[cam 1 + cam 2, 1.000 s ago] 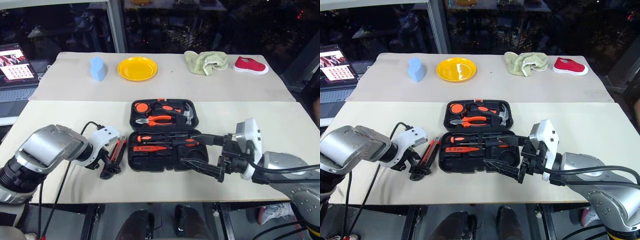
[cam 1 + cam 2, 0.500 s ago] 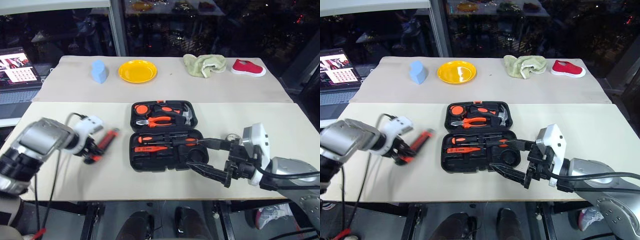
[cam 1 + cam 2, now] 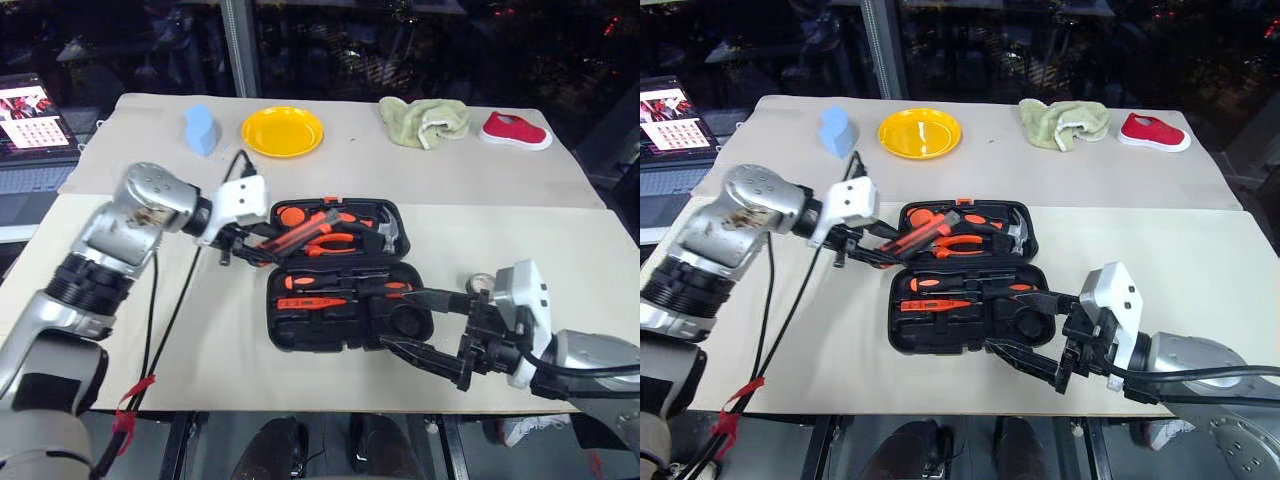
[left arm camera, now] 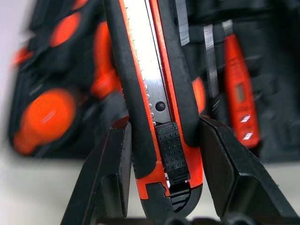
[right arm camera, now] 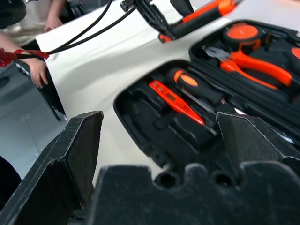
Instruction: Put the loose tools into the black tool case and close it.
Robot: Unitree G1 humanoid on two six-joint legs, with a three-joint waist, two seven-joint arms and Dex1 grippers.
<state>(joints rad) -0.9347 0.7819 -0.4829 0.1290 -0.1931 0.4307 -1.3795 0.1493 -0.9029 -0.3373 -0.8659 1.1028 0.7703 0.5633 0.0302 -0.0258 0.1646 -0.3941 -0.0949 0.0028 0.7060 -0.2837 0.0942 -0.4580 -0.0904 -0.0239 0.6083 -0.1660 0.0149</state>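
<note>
The black tool case [image 3: 300, 335] lies open at the table's middle. Its far half holds a tape measure, pliers and a hammer. Its near half holds orange-and-black screwdrivers [image 5: 192, 84] and a red tester [image 5: 176, 101]. My left gripper [image 3: 250, 246] is shut on the orange-black utility knife [image 3: 292, 236], holding it in the air over the case's far-left part. The left wrist view shows the knife [image 4: 154, 93] clamped between both fingers. My right gripper [image 3: 416, 326] stands open by the case's near right corner, holding nothing. A small grey tape roll [image 3: 481, 284] lies right of the case, behind my right wrist.
Along the far table stand a blue object [image 3: 200, 128], a yellow plate [image 3: 283, 131], a green cloth [image 3: 425, 118] and a red shoe [image 3: 515, 130]. A laptop [image 3: 30, 110] sits far left. A black cable [image 3: 170, 320] hangs from my left wrist across the table's left part.
My left gripper has lifted the utility knife from the table left of the case, swung it right over the case and rolled its wrist. The right gripper has barely moved.
</note>
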